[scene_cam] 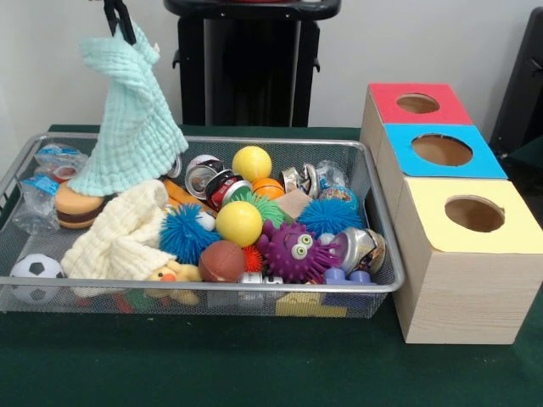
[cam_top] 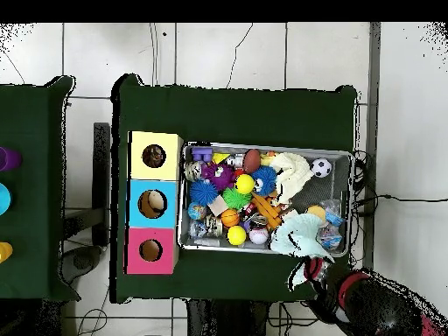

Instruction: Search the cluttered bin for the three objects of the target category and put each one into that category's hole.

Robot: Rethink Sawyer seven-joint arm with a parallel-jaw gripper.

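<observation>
The wire-mesh bin [scene_cam: 379, 222] sits on the green table, full of toys; it also shows in the overhead view [cam_top: 353, 197]. My gripper [scene_cam: 120, 20] is at the top left, above the bin's far left corner. It is shut on a mint green cloth [scene_cam: 129, 127], which hangs from it with its lower edge still resting in the bin. In the overhead view the cloth [cam_top: 297, 233] lies at the bin's edge nearest my arm [cam_top: 367, 302]. To the bin's right stand three wooden boxes with holes: red lid [scene_cam: 392, 93], blue lid [scene_cam: 405, 161], yellow lid [scene_cam: 434, 231].
The bin holds a cream cloth [scene_cam: 119, 236], two yellow balls [scene_cam: 239, 222], a purple spiky monster [scene_cam: 293, 251], blue spiky balls [scene_cam: 182, 234], a toy burger [scene_cam: 76, 208], a soccer ball [scene_cam: 34, 270], tins and blocks. A second green table [cam_top: 35, 175] stands beside this one.
</observation>
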